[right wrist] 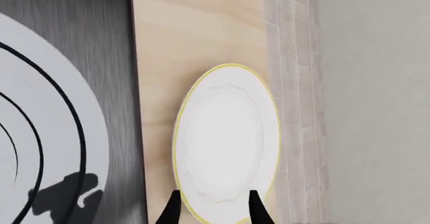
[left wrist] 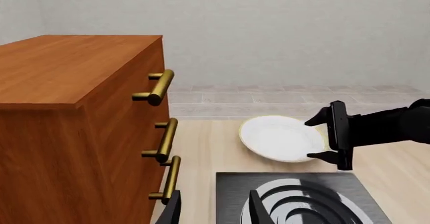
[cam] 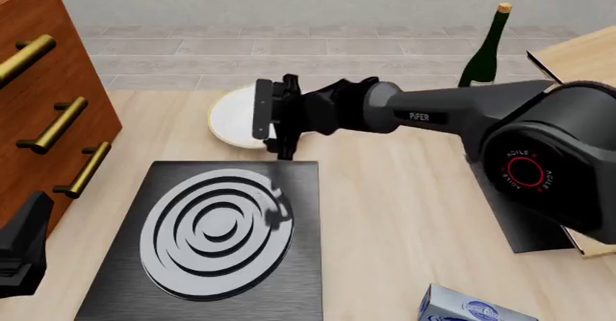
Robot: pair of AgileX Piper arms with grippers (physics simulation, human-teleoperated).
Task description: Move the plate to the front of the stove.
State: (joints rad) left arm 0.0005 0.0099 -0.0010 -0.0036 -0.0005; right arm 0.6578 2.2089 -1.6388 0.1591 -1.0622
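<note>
The white plate (cam: 231,115) with its thin gold rim lies on the wooden table just beyond the far edge of the black stove (cam: 216,227) and its silver rings. My right arm reaches across from the right. My right gripper (cam: 265,112) is open at the plate's right edge, with one finger toward the wall and one toward the stove. In the right wrist view the plate (right wrist: 225,143) runs in between the fingers of the right gripper (right wrist: 213,211), beside the stove (right wrist: 60,83). My left gripper (left wrist: 213,211) is open and empty near the stove's front left corner.
A wooden cabinet (cam: 39,83) with brass handles stands along the left side. A green bottle (cam: 484,47) stands at the back right. A plain black mat (cam: 529,227) lies under the right arm. A blue and white box (cam: 472,308) sits at the front edge.
</note>
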